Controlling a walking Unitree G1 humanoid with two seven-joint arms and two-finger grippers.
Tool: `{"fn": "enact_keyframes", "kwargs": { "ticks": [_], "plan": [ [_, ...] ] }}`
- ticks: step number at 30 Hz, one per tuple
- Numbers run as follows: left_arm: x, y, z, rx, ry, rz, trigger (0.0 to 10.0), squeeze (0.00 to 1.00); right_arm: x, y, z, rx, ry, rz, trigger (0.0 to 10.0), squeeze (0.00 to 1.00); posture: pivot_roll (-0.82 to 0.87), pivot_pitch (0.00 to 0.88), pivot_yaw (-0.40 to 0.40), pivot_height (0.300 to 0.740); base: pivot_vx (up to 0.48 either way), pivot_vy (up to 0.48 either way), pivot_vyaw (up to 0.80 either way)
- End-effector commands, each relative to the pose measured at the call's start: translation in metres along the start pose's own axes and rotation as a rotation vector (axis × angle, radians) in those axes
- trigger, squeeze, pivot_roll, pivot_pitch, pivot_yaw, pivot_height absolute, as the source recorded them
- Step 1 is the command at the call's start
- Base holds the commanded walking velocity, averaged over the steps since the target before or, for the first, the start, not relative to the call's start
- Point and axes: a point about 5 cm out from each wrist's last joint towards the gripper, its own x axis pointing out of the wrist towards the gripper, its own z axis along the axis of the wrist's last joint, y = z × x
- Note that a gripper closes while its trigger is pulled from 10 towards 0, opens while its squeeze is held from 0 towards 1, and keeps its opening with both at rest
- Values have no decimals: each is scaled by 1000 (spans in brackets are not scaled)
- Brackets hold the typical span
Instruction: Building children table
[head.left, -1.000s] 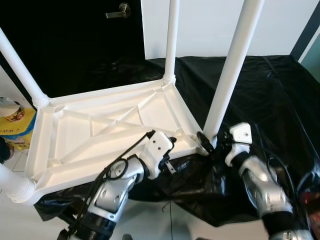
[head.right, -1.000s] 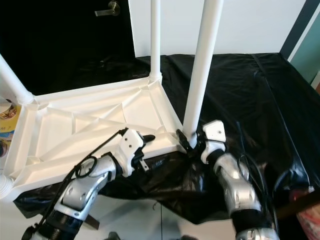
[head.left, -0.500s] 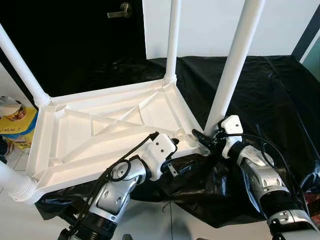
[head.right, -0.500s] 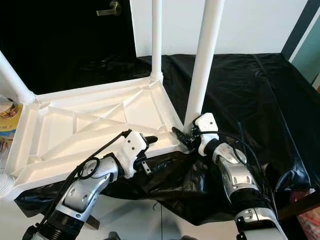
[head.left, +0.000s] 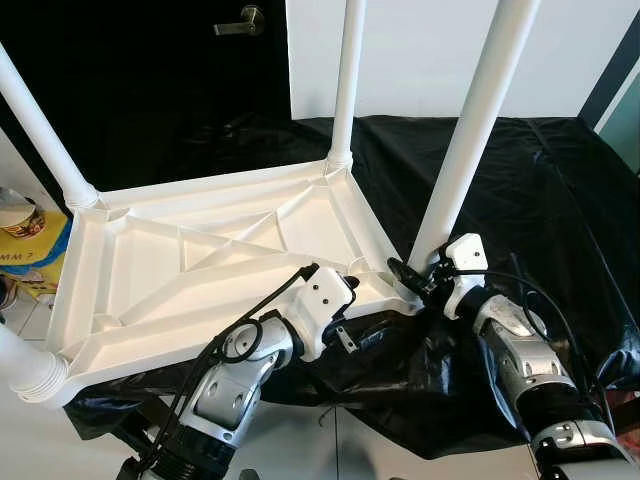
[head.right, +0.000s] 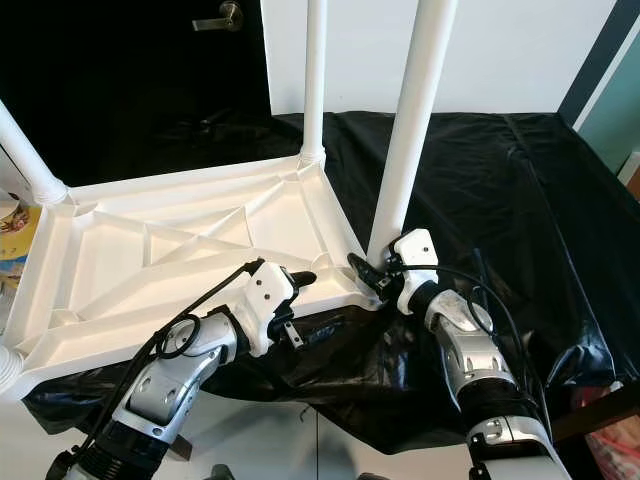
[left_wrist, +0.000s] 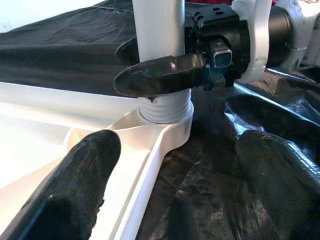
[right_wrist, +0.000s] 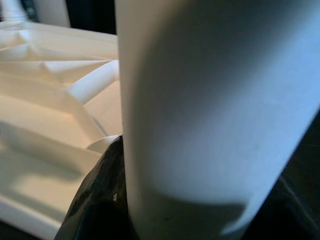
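Observation:
The white children's table (head.left: 215, 250) lies upside down on a black plastic sheet (head.left: 560, 190), with its four legs pointing up. My right gripper (head.left: 412, 272) is shut on the near right leg (head.left: 468, 140) just above its threaded socket (left_wrist: 165, 107). In the left wrist view one of its fingers (left_wrist: 160, 75) wraps across the leg. The right wrist view looks straight at that leg (right_wrist: 210, 100), with a black finger (right_wrist: 97, 200) beside it. My left gripper (left_wrist: 177, 147) is open and straddles the table's rim (left_wrist: 150, 165) close to that corner, gripping nothing.
The far right leg (head.left: 345, 80), far left leg (head.left: 40, 130) and near left leg (head.left: 25, 375) stand in their corners. A dark door with a brass handle (head.left: 238, 20) is behind. A yellow box (head.left: 30, 250) sits on the floor at left.
My right wrist has drawn in closer to the base of the near right leg, its fingers staying around it. The left gripper has hardly moved.

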Motion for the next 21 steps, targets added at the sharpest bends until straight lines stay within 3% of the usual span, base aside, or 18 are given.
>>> {"fn": "enact_keyframes", "kwargs": {
  "ticks": [1,15,17,21],
  "plan": [
    [1,4,1,17,-4,62,10000,0,-4,5,-12,5,54,-22,10000,0,-30,0,-64,740,0,0,0],
    [-1,8,-2,19,8,101,10000,0,-15,20,-14,70,-11,-289,10000,0,-31,0,-60,740,0,0,0],
    [-3,8,-2,19,13,108,10000,0,-18,25,-16,101,-18,-392,10000,0,-26,0,-59,740,0,0,0],
    [-4,8,-1,16,10,110,10000,0,-20,28,-20,117,0,-476,10000,0,-22,0,-58,740,0,0,0]
  ]
}}
